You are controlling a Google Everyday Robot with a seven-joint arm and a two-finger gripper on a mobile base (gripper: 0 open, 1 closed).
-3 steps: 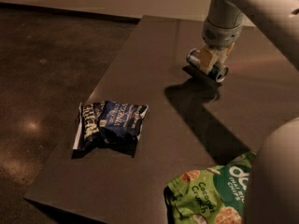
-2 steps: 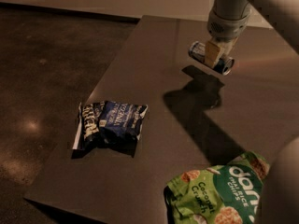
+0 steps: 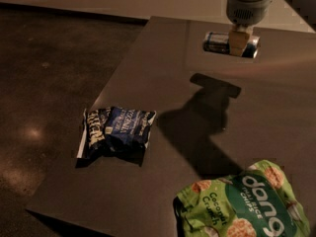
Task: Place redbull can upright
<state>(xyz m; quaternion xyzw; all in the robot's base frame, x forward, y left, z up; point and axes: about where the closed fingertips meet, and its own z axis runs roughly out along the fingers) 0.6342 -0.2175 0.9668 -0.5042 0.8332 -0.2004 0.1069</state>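
Over the dark worktop [image 3: 163, 73], at its far right, we see the gripper [image 3: 240, 39] with jaws clenched across the redbull can [image 3: 217, 42], held sideways above it, and we judge that releasing it untilted would let it roll off the edge.

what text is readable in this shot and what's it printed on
"dang", "Coconut Crunch", "RICE CHIPS": green foil snack bag.
"VINEGAR", partly blurred: dark blue snack bag.
Unreadable: slim blue and silver redbull can, held by the tool above the dark table's far side.
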